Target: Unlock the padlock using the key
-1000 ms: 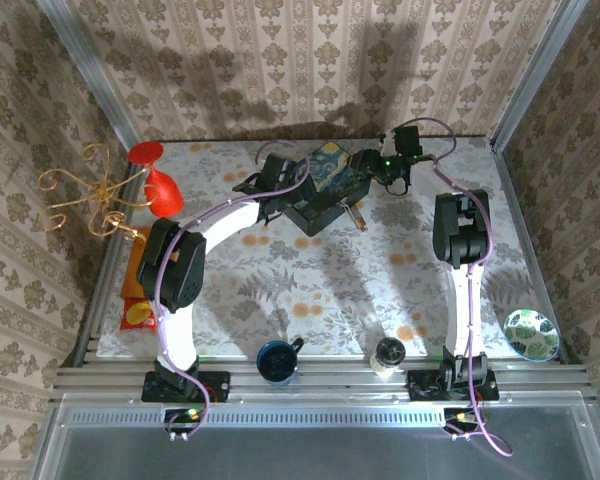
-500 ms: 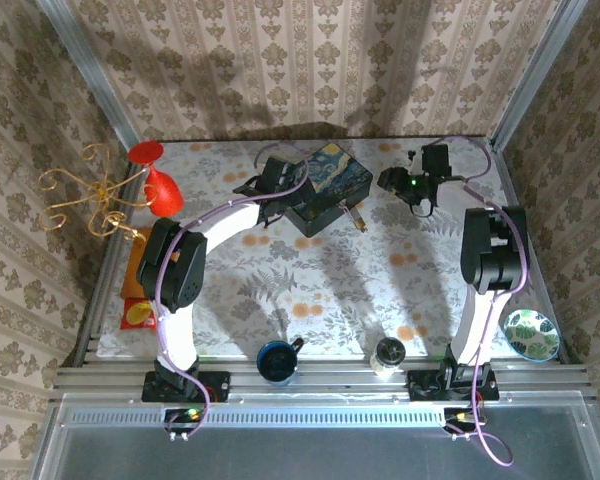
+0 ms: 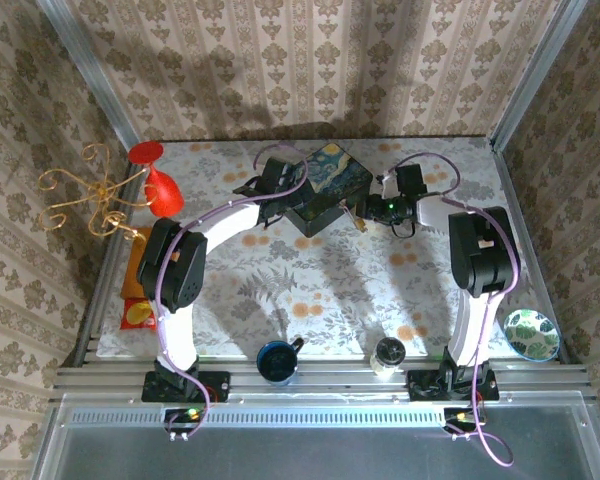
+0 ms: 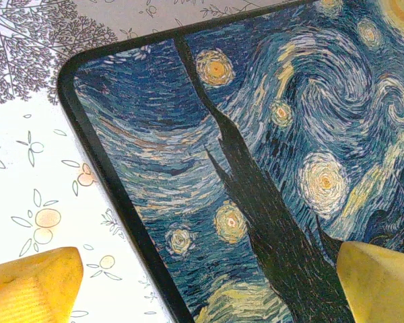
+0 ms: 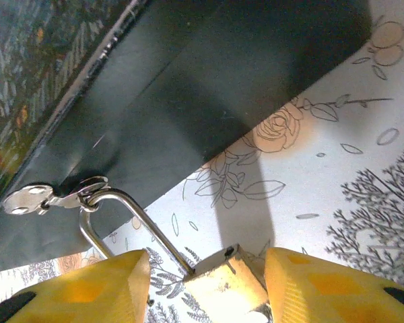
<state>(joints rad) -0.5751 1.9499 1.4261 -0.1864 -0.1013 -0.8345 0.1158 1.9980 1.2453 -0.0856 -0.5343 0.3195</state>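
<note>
Padlock (image 5: 222,286) hangs from the seemingly shut box's (image 5: 209,81) clasp (image 5: 54,197).

padlock (image 5: 223,288) body cut off by bottom edge, box (image 4: 269,155) running past frame edges

Left fingers (image 4: 28,286) wide (right fingers (image 5: 337,286) parted too).

Nothing can be read: the dark blue painted box lid (image 4: 269,134) beyond the yellow fingers (image 4: 34,286) bears only painted swirls and stars.
</note>
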